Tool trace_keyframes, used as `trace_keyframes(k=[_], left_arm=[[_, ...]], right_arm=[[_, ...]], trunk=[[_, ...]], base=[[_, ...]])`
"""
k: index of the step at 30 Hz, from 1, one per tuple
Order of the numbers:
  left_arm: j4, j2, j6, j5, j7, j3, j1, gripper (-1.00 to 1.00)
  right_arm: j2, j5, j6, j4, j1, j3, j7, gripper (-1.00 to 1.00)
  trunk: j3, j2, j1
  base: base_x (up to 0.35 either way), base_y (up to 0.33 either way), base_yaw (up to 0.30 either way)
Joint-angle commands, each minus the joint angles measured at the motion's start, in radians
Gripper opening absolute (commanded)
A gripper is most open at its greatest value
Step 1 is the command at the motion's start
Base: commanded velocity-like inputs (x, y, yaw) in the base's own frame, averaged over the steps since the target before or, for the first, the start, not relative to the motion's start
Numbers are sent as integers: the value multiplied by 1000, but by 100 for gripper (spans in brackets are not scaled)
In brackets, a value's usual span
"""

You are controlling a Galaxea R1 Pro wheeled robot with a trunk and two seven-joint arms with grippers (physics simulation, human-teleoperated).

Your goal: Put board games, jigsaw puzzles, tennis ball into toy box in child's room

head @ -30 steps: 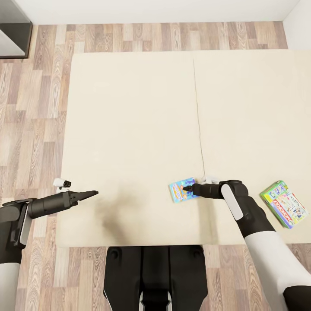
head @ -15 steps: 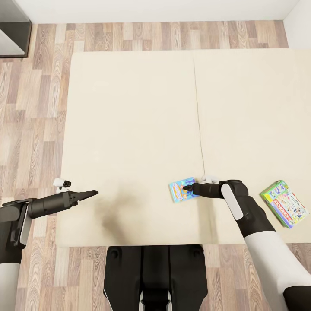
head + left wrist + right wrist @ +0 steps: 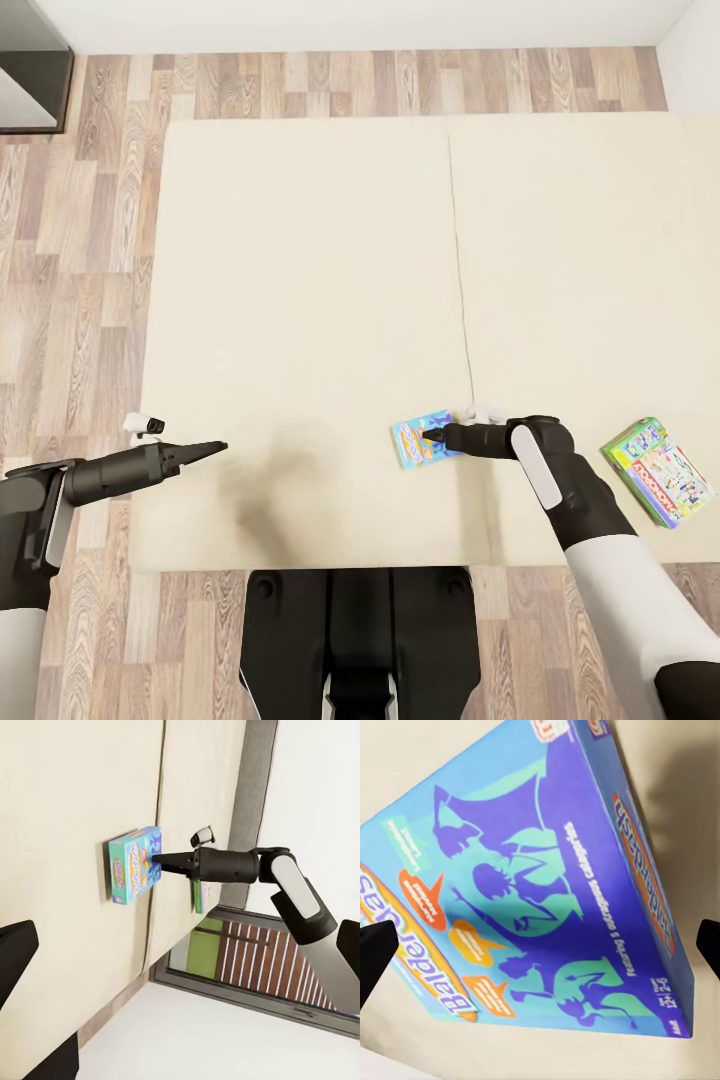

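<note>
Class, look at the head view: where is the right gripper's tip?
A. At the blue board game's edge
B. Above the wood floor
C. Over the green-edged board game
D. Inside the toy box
A: the right gripper points at the near edge of the blue board game lying on the bed.

Right claw reaches inward, fingers spread wide; left claw held low, pointing right, its fingers apart.
</note>
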Motion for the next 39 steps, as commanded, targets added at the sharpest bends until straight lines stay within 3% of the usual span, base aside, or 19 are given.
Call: trace_keyframes(k=[1,6,12,18,23,26,39], left_arm=[[0,0,11,-1,-5,0,0,100],[0,2,11,-1,-5,1,0,100],[-1,3,11,-1,-5,1,0,100],[-3,-17,11,0,-5,-7,0,100],[-2,-45,7,-1,-5,-12,-2,100],[-2,-48,7,-1,-5,-14,-2,100],[-2,-48,6,-1,-5,-10,-2,100]], right_arm=[[-1,10,3,-1,0,1,10,100],[0,10,2,-1,0,10,9,100],[-1,12,0,1,0,52,5,100],[30,15,34,15,-34,53,2,100],[58,17,56,30,-19,51,5,100],[73,18,55,47,-16,51,4,100],[90,8,46,111,-16,49,14,100]], trunk=[[-1,-2,1],[-1,-2,1],[-1,-2,1],[-1,-2,1],[-1,-2,1],[-1,-2,1],[-1,-2,1]], base=[[0,0,0],[0,0,0],[0,0,0],[0,0,0],[0,0,0],[0,0,0],[0,0,0]])
